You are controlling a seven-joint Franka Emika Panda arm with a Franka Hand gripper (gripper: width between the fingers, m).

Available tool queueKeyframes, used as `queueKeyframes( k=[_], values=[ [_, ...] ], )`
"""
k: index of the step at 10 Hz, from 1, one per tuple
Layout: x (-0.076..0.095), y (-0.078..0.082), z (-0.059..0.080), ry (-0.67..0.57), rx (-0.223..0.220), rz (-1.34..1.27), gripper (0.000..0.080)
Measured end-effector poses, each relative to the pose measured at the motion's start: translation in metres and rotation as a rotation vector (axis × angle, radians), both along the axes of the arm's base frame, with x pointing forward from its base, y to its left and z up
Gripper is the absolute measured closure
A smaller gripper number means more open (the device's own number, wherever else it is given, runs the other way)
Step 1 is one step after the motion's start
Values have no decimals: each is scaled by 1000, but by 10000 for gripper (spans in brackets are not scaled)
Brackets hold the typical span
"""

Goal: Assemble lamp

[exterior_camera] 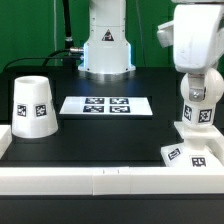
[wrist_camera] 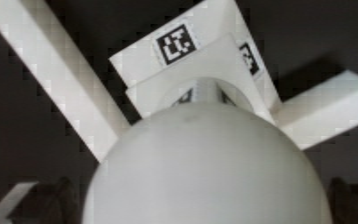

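Observation:
The white ball-shaped bulb [exterior_camera: 198, 104] stands upright on the small square sloped base [exterior_camera: 186, 153] at the exterior view's right, near the front rail. My gripper [exterior_camera: 197, 84] hangs straight above it, with its open jaws either side of the bulb's top. In the wrist view the bulb [wrist_camera: 202, 160] fills the middle, with the tagged base [wrist_camera: 185, 52] beyond it. My gripper [wrist_camera: 190, 208] has dark fingers [wrist_camera: 11, 205] standing off the bulb's sides at the picture's edges. The tapered shade [exterior_camera: 32, 103] stands apart at the exterior view's left.
The marker board [exterior_camera: 105, 104] lies flat in the middle of the black table. A white rail [exterior_camera: 100, 181] runs along the front edge and meets a side rail [wrist_camera: 51, 75] at the corner by the base. The arm's own pedestal [exterior_camera: 106, 52] stands at the back.

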State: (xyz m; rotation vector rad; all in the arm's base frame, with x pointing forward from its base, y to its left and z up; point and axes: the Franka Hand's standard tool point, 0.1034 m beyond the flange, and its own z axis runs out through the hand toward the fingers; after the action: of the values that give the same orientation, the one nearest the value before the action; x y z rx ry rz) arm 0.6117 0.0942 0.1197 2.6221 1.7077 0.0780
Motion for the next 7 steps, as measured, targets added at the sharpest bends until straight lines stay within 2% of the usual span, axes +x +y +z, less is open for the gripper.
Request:
queueKeyframes(
  k=[1, 5, 7],
  values=[
    [0, -1, 0, -1, -4, 58, 101],
    [0, 3, -6, -2, -118, 491, 101],
    [1, 3, -6, 4, -148, 652, 101]
  ],
)
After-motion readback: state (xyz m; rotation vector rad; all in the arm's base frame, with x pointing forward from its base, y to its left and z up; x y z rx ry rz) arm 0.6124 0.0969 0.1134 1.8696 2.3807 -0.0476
